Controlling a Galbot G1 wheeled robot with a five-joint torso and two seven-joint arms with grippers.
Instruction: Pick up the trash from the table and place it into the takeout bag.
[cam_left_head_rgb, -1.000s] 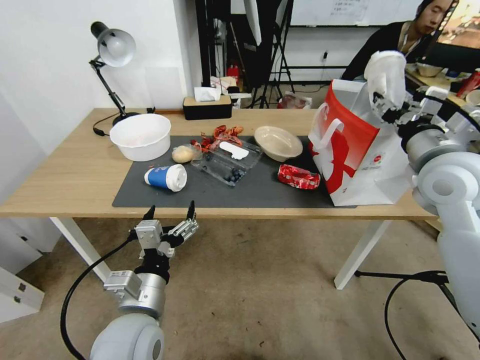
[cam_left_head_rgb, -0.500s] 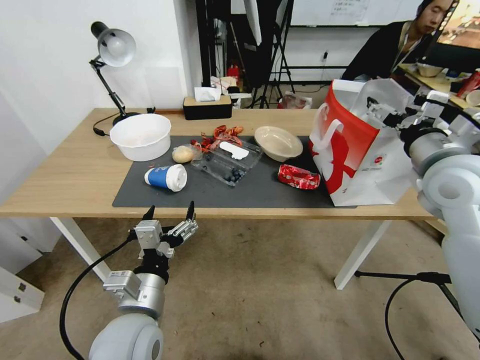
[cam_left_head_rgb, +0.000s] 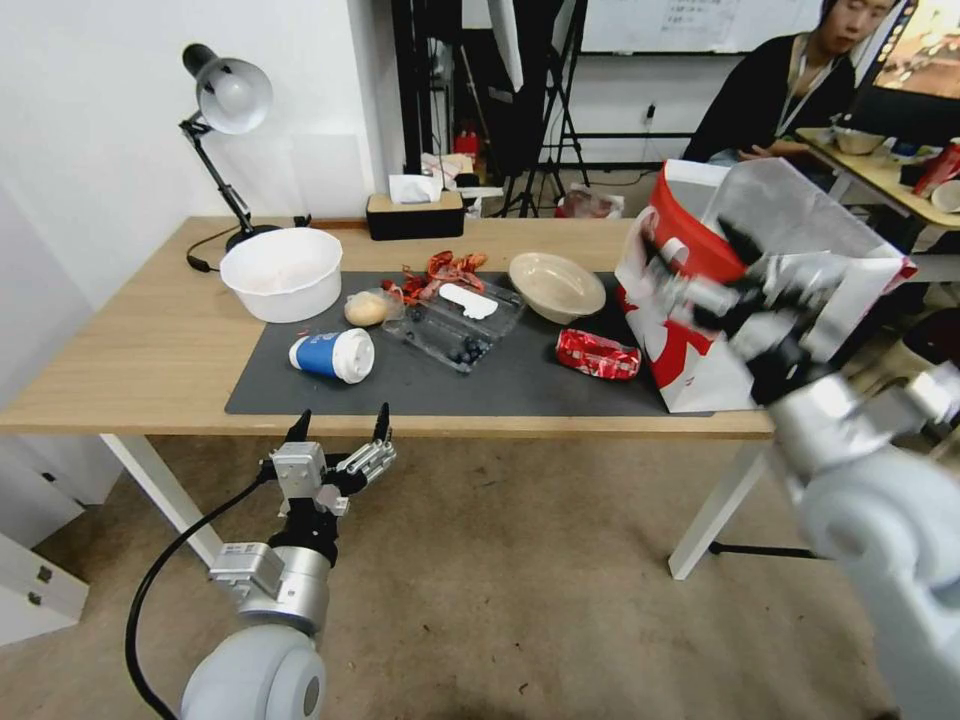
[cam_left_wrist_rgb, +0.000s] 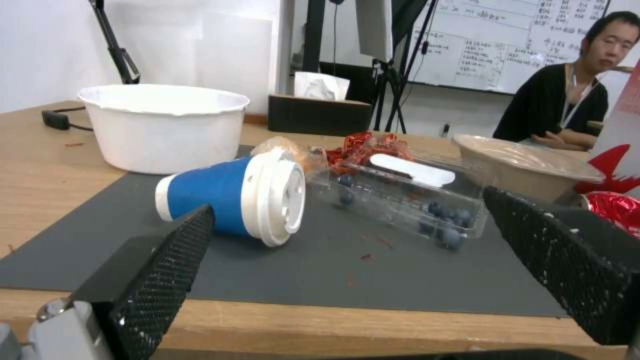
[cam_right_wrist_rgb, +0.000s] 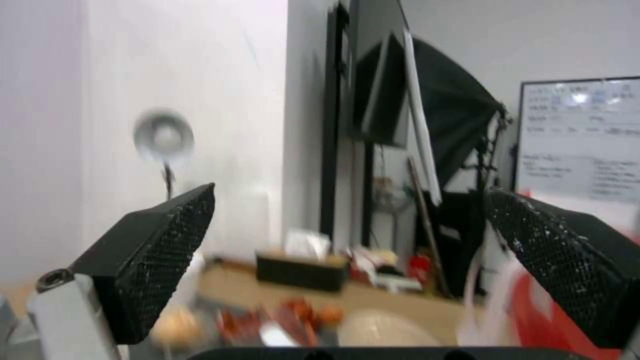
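On the table (cam_left_head_rgb: 130, 340) a dark mat (cam_left_head_rgb: 400, 385) carries the trash: a blue white-lidded cup (cam_left_head_rgb: 333, 355) (cam_left_wrist_rgb: 233, 200) on its side, a wrapped tan bun (cam_left_head_rgb: 366, 308), a beige bowl (cam_left_head_rgb: 556, 285) (cam_left_wrist_rgb: 527, 167) and a crushed red drink can. The red-and-white takeout bag (cam_left_head_rgb: 700, 380) stands open at the mat's right end. My right gripper (cam_left_head_rgb: 695, 265) (cam_right_wrist_rgb: 350, 192) is blurred in front of the bag's upper left side, open and holding nothing. In front of the table's front edge, facing the cup, my left gripper (cam_left_head_rgb: 342, 412) (cam_left_wrist_rgb: 350, 200) waits open.
A large white bowl (cam_left_head_rgb: 281, 272) sits at the mat's back left, and a desk lamp (cam_left_head_rgb: 225, 95) stands behind it. A clear box with blueberries (cam_left_head_rgb: 455, 325) and red scraps (cam_left_head_rgb: 440, 272) lie mid-mat. A tissue box (cam_left_head_rgb: 414, 212) is at the back edge.
A second ago my right gripper held a white item above the bag; by half a second ago the item was gone. The right arm has since swung down and left, before the bag. Left arm still.
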